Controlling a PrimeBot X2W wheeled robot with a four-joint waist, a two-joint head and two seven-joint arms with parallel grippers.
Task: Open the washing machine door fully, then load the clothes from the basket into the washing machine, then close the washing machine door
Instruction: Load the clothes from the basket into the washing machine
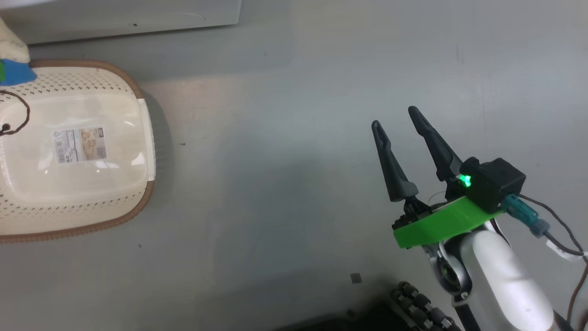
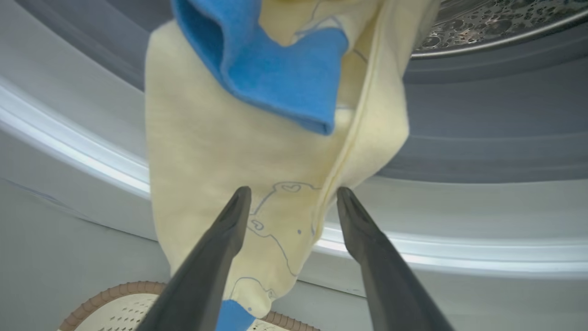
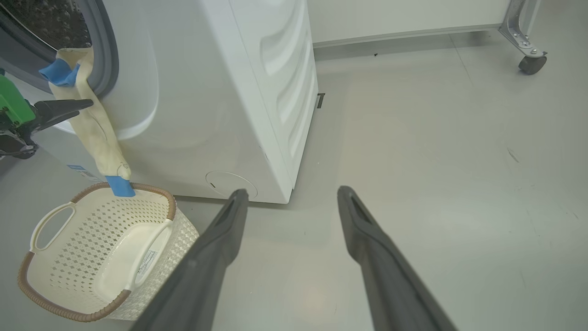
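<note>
My left hand is open, its two fingers spread either side of the clothes with nothing gripped. In the right wrist view its tips sit right at the fabric, and I cannot tell whether they touch. The clothes hang half in, half out. The top is draped over the lower edge of the washer opening, across the gasket, with the drum behind. The blue tail dangles down to the rim of the basket. My right hand is open as well, holding nothing, over bare floor well apart from the washer.

The risk, as I judge it, is that most of the weight seems to hang outside, so a nudge could slide the bundle off that edge into the basket or onto the floor. If I close low on the tail and push, the fabric may only fold and bunch on the gasket. And if the door shuts with any cloth across that edge, it would pinch and fail to latch.
</note>
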